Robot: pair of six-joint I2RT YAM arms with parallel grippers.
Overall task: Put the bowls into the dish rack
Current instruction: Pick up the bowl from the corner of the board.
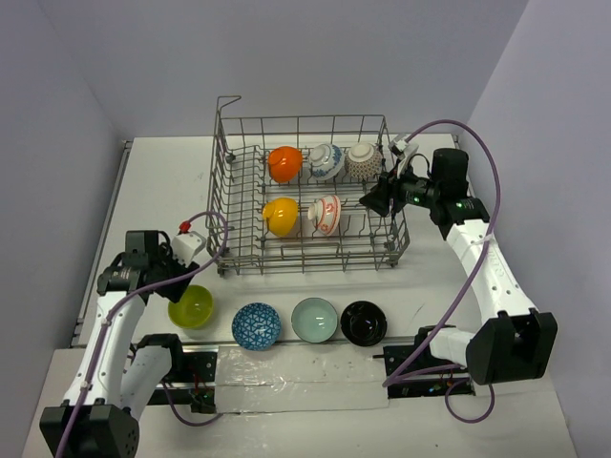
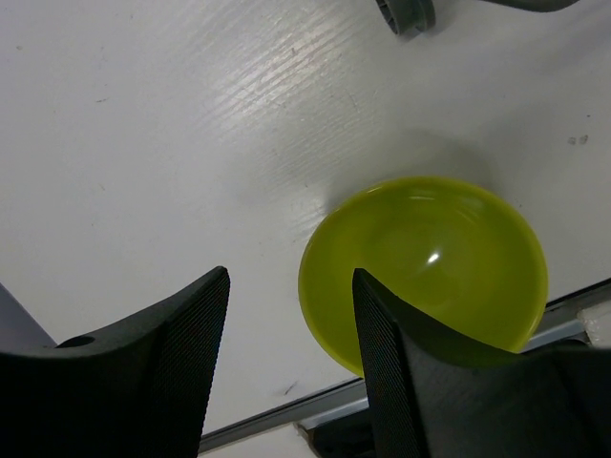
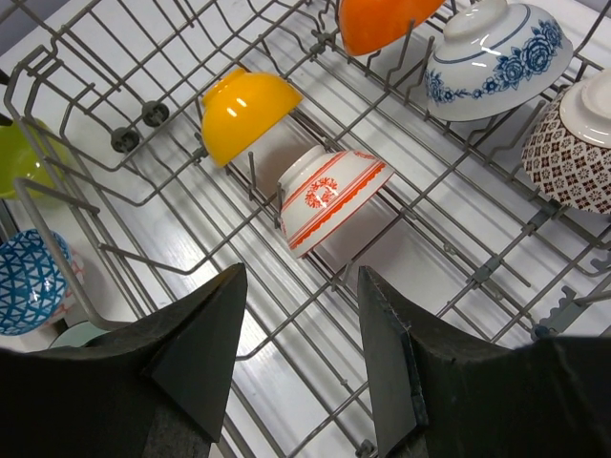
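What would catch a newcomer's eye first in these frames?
Five bowls stand tipped in the grey dish rack at centre, the orange bowl and yellow bowl brightest. Four more line the table in front, lime green bowl at left to black bowl at right. The left hand hangs open over the lime one, the right hand open over the rack.

dish rack [image 1: 305,256] | five bowls [image 1: 284,163] tilted inside | four bowls [image 1: 256,325] upright outside
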